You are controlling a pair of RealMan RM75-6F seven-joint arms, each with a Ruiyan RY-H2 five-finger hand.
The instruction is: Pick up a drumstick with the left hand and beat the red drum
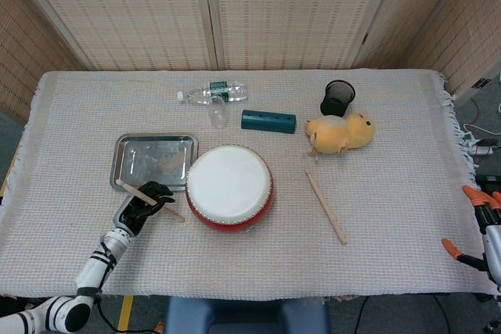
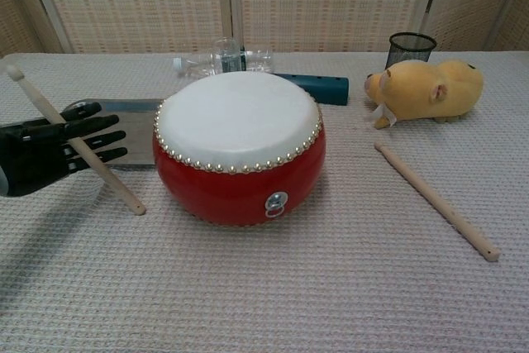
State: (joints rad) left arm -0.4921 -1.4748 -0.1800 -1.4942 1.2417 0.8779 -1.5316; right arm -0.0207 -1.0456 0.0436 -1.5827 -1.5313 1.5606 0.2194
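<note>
- Left robot hand [image 2: 54, 153], holding a drumstick [image 2: 76, 145], sits just beside the red drum [image 2: 240, 146]; metal tray [image 1: 153, 159] directly behind.
- Open counter [image 1: 391, 193] right of the drum, crossed only by a second drumstick [image 1: 326, 206].
</note>
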